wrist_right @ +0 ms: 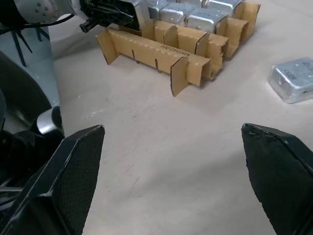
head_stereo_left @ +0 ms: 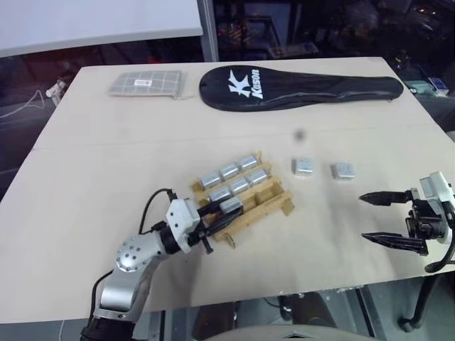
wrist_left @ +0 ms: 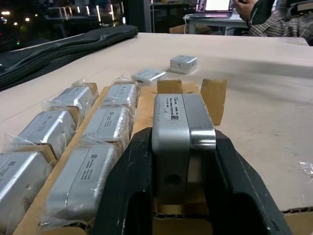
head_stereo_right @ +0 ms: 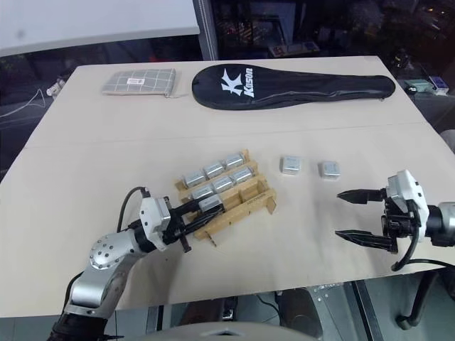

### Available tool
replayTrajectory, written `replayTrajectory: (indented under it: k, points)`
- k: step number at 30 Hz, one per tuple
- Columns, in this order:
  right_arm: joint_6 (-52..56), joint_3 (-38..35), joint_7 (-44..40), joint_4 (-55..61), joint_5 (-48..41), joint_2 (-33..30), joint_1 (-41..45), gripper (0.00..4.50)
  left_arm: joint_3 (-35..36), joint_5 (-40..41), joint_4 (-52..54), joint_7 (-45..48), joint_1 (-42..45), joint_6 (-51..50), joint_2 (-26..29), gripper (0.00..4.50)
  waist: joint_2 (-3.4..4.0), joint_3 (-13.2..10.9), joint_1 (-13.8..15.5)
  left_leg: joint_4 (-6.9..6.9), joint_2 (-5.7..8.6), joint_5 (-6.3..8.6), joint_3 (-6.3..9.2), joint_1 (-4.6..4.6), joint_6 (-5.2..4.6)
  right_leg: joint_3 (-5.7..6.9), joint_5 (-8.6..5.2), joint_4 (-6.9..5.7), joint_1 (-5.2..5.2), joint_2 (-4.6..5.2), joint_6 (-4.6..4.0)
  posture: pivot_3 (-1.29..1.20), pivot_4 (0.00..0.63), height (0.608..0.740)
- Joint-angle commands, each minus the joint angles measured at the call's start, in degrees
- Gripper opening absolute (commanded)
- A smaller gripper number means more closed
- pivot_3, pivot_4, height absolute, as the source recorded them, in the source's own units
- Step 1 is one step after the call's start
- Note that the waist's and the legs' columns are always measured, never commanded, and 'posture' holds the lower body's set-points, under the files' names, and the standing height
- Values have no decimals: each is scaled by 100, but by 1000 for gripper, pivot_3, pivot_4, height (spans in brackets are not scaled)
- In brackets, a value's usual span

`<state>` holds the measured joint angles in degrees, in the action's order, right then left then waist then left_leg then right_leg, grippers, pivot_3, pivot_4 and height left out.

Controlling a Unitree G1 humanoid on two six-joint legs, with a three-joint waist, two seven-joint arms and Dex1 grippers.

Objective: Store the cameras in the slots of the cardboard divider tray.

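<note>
The cardboard divider tray (head_stereo_left: 274, 202) lies in the middle of the table, with several wrapped silver cameras (head_stereo_left: 229, 171) in its two far rows. My left gripper (head_stereo_left: 219, 214) is shut on another camera (wrist_left: 177, 129). It holds this one upright at the left end of the tray's near row, and its fingers (wrist_left: 128, 183) hide the camera's base. Two loose cameras (head_stereo_left: 303, 167) (head_stereo_left: 343, 170) lie on the table to the right of the tray. My right gripper (head_stereo_left: 363, 217) hovers open further right, near the table's front edge, with nothing between its fingertips (wrist_right: 80, 147).
A black racket bag (head_stereo_left: 298, 87) and a grey checked pouch (head_stereo_left: 146, 83) lie along the far side of the table. Bare tabletop separates the tray from my right gripper. A person's sleeve (wrist_left: 279, 22) is at a desk beyond the table.
</note>
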<state>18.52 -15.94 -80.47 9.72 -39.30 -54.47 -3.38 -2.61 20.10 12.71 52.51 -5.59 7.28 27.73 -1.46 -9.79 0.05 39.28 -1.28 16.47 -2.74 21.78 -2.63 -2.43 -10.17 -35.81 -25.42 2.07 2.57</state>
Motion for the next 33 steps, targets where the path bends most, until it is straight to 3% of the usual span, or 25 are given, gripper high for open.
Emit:
replayTrajectory:
  k: [1,10,24,25,27,30,31,33]
  points:
    - [-2,-249,49,206,-76,9,-32,4442,-84,-13,-136,46,-11,-52,-6,789,1,1,4,0,0,0,0,0,0,0,0,0,0,0,0,0,150,740]
    - [-14,-233,123,269,-54,50,-82,4442,-25,478,-136,181,74,-505,-31,789,1,1,31,0,0,0,0,-2,0,0,0,0,1,0,0,0,150,740]
    - [-41,-296,227,371,-51,85,-237,4442,-40,259,-405,525,204,-358,184,789,4,3,61,1,0,0,-1,-2,0,2,0,0,1,-1,0,0,150,740]
    - [-40,-303,233,375,-52,86,-247,4500,-20,257,-407,492,202,-353,174,1814,5,3,61,1,0,0,-1,-2,0,1,0,0,1,-1,0,0,150,740]
    - [-43,-318,237,383,-54,88,-271,4500,22,254,-400,430,197,-346,143,2475,3,3,60,1,0,0,-1,-1,0,1,0,0,0,-1,0,0,150,740]
    - [-47,-315,242,374,-43,89,-266,4500,41,323,-294,417,106,-439,158,3844,4,3,60,1,-1,0,0,-2,0,2,0,-1,1,-2,0,0,150,740]
    - [-44,-308,243,363,-38,87,-253,4500,62,341,-266,390,78,-468,158,4099,4,3,60,1,-2,0,0,-4,0,2,0,-3,2,-2,0,0,150,740]
    - [-55,-315,228,341,-27,80,-254,4500,110,348,-216,337,29,-478,159,4099,4,3,60,3,-2,-1,1,-6,-1,4,0,-7,3,-2,0,0,150,740]
